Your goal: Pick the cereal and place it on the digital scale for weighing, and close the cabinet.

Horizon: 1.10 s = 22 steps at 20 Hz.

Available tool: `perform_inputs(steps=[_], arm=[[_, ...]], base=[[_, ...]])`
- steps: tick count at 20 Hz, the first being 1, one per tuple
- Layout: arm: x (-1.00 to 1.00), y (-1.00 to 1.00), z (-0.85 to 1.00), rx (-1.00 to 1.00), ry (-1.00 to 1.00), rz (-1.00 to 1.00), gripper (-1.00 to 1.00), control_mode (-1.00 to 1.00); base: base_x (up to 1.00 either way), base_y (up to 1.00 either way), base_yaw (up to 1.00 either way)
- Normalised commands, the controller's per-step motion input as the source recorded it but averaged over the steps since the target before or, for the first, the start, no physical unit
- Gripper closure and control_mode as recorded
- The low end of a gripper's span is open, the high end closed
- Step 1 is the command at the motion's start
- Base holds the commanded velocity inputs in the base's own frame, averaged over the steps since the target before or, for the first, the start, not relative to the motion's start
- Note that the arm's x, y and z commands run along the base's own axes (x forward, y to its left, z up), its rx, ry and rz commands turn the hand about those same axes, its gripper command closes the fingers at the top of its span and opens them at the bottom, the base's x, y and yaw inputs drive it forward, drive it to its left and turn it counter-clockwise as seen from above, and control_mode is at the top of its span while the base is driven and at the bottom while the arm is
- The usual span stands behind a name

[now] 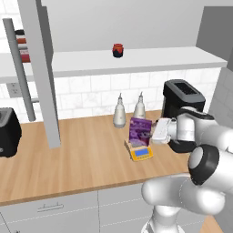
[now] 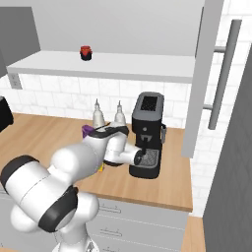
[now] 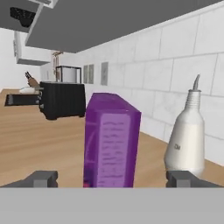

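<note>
The hand (image 3: 111, 179) stands spread wide, its two dark fingertips (image 3: 41, 178) far apart at either side of the cereal (image 3: 111, 140), which rises upright between them without either tip touching it. From the left base view the hand (image 1: 157, 132) sits just to the right of the purple box (image 1: 139, 132), close beside it, at about the box's own height above the counter (image 1: 82, 154).

The cereal stands on the digital scale (image 1: 140, 152), the yellow-orange base and blue display strip showing in front of the box's lower edge. In the right base view just a sliver of the purple box (image 2: 87, 130) peeks out past the arm.

Behind the box, against the tiled wall, stand two pale bottles (image 1: 119, 113) with thin spouts; one of them (image 3: 186, 135) sits just to the right of the box in the hand view. A black coffee machine (image 1: 182, 109) stands at the right end of the counter, just behind the hand. A black toaster (image 3: 63, 99) sits farther along the counter.

The cabinet (image 1: 38, 68) hangs open above, its grey door swung out with the long bar handle (image 1: 18, 68) beside it. A small red jar (image 1: 118, 50) rests on the shelf inside.
</note>
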Motion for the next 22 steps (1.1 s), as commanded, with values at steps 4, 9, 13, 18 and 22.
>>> perform_inputs(steps=[4,9,13,18,22], arm=[[-0.22,-0.39,0.04,0.02,-0.03,-0.04,-1.00,-1.00],[-0.42,-0.22,0.38,0.03,-0.19,-0.05,-1.00,-1.00],[-0.63,-0.48,0.56,0.05,-0.29,-0.07,-1.00,-1.00],[-0.94,-0.43,0.69,0.01,-0.54,-0.08,-1.00,-1.00],[-0.73,-0.35,0.45,0.00,-0.52,-0.13,-1.00,-1.00]], base=[[0.00,0.00,0.00],[0.00,0.00,0.00],[0.00,0.00,0.00],[0.00,0.00,0.00],[0.00,0.00,0.00]])
